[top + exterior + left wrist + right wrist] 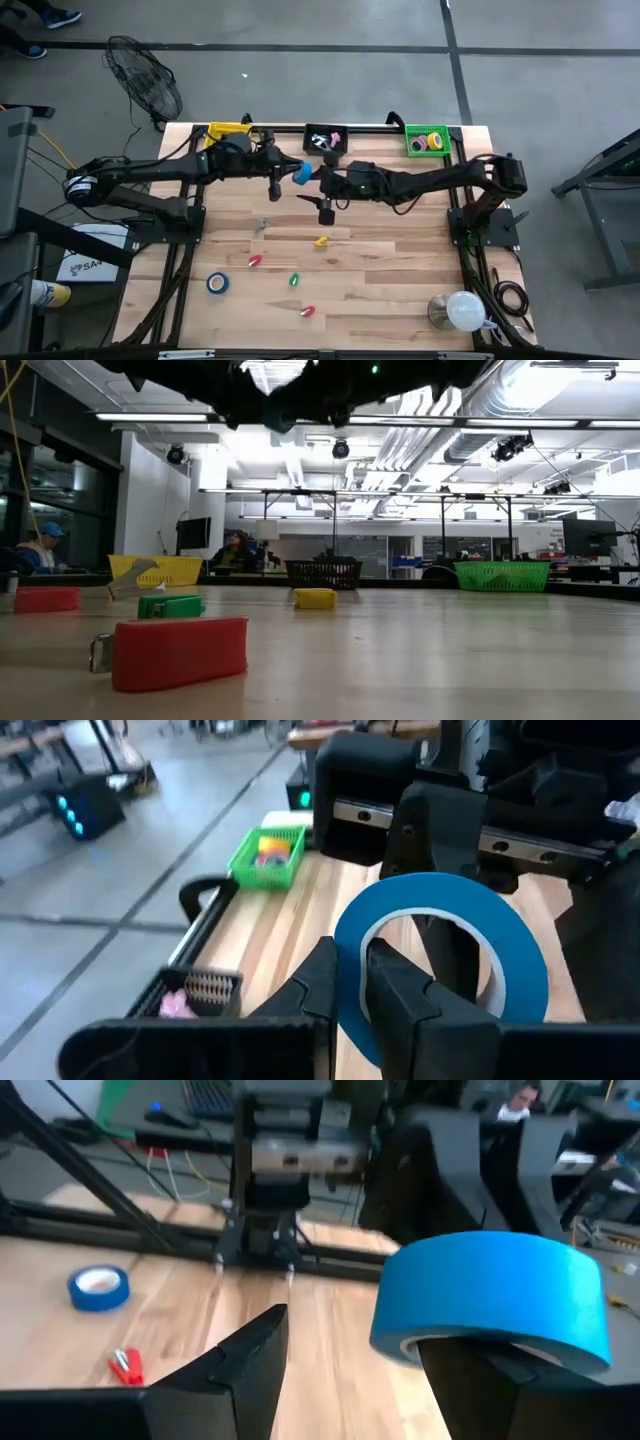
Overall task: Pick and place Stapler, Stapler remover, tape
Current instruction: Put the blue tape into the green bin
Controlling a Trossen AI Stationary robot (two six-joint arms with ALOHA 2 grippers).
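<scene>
The worktop [400, 280] is pale wood in plank stripes. A bright blue tape roll [301, 174] sits near centre between the dark left tool [283, 176] and dark right tool [326, 183]. At eleven o'clock is a yellow basket [228, 132], at twelve a black basket [324, 138], at one a green basket [427, 141]. At seven lies a second blue tape roll [217, 283] with a white core. Small red [254, 261], yellow [321, 241] and green [294, 279] pieces dot the lower middle.
</scene>
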